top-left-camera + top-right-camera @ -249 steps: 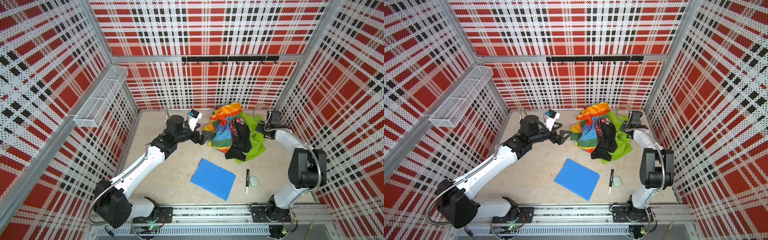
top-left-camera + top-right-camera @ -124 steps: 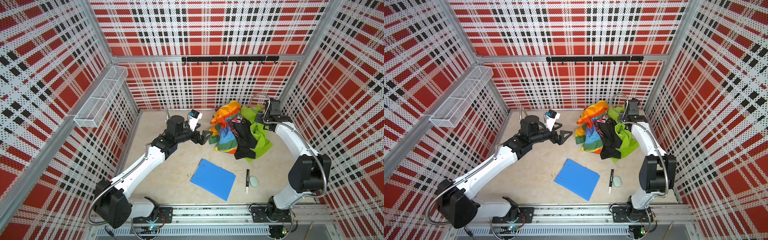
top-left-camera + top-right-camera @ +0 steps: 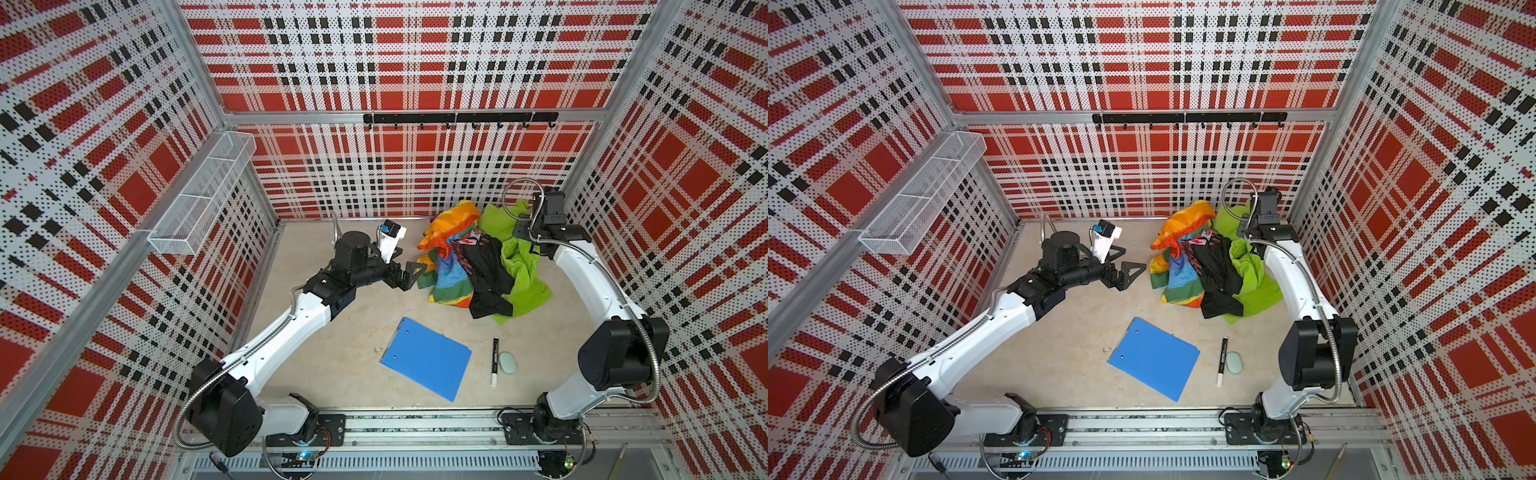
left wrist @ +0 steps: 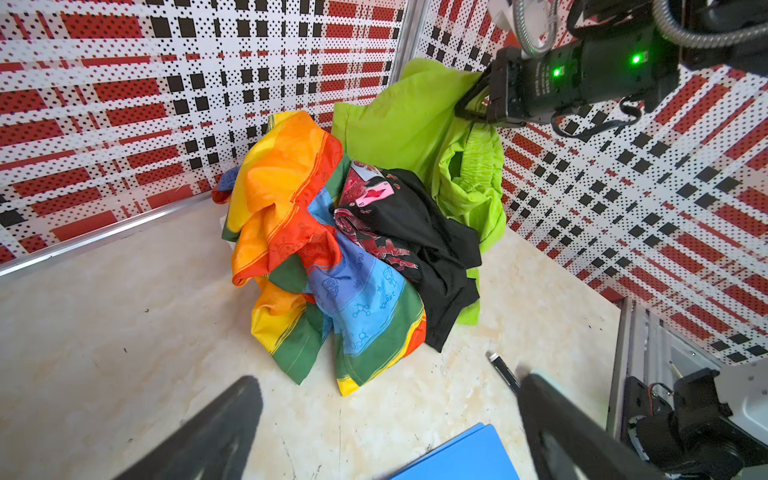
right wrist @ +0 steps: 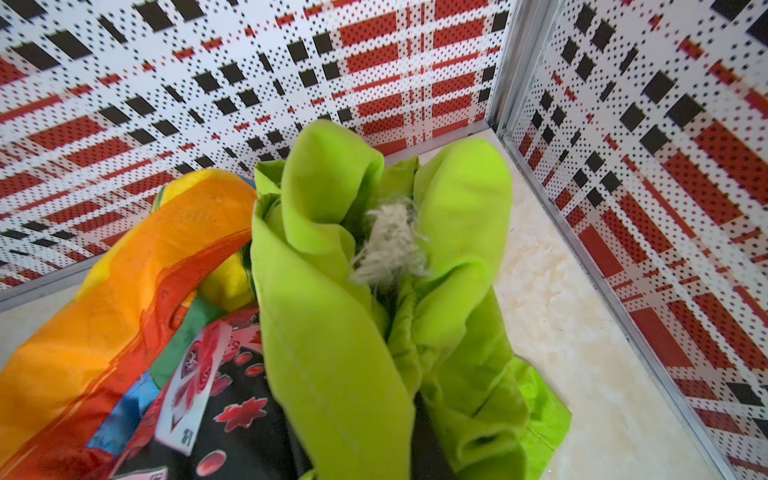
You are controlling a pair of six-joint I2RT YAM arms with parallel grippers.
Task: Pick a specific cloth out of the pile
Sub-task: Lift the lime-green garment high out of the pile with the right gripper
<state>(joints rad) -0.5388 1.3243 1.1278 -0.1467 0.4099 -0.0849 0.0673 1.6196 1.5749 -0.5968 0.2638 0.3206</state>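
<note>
Since a second ago the right arm has lifted and pulled back toward the far right corner, dragging the pile with it, while the left gripper has barely moved. Nearest the rail a blue clipboard (image 3: 426,358) lies flat on the floor, with a marker (image 3: 494,361) just beside it. Farther in, the left gripper (image 4: 388,386) hovers low, jaws wide apart and empty, near the pile (image 3: 457,286) but clear of it. The pile has a striped cloth (image 3: 446,257) on its left, a black garment (image 3: 486,266) with red-pink print in the middle and the green cloth (image 3: 521,270) on its right. The green cloth is plain bright lime, thin and creased, with a gathered hem and a frayed pale tuft (image 5: 390,245). Its lower part lies on the floor, partly under the black garment, and its upper part rises bunched. Farthest back, by the corner, the right gripper (image 4: 471,104) is clamped on that raised bunch, its arm arching up from the right.
</note>
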